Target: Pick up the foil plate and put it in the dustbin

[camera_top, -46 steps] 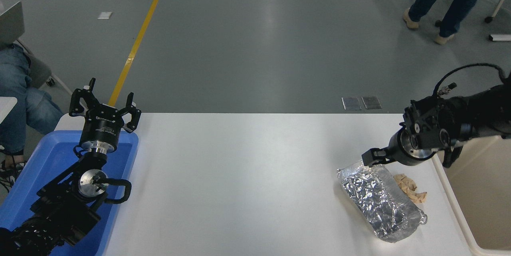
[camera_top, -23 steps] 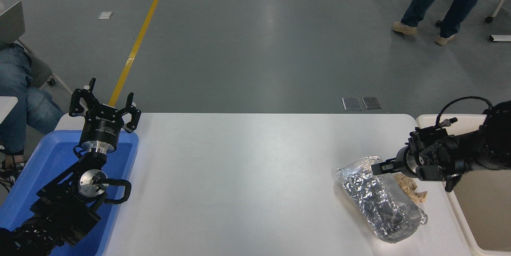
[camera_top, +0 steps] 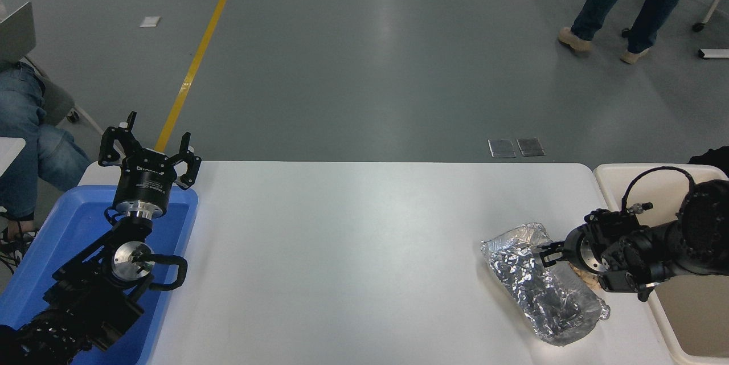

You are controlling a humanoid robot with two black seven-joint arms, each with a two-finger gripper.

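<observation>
Two containers flank the white tabletop (camera_top: 353, 251): a blue plastic tub (camera_top: 68, 228) at the lower left of the frame, and one beige dustbin (camera_top: 655, 174) at the right edge, its inside mostly hidden by the right arm, so its contents cannot be told; the left pincer (camera_top: 149, 151) stands parked over the tub's far end with its fingers spread apart, and what shows of the tub's floor is bare blue; one foil plate (camera_top: 541, 282), wrinkled and silver, lies at an angle on the tabletop at the lower right, just beside the dustbin; the right pincer (camera_top: 544, 254) reaches in from the right edge, low at the plate's upper right rim, and whether it is apart or closed cannot be told; one person's legs (camera_top: 626, 0) stand at the upper right, another person's jeans (camera_top: 25, 137) show at the left edge
</observation>
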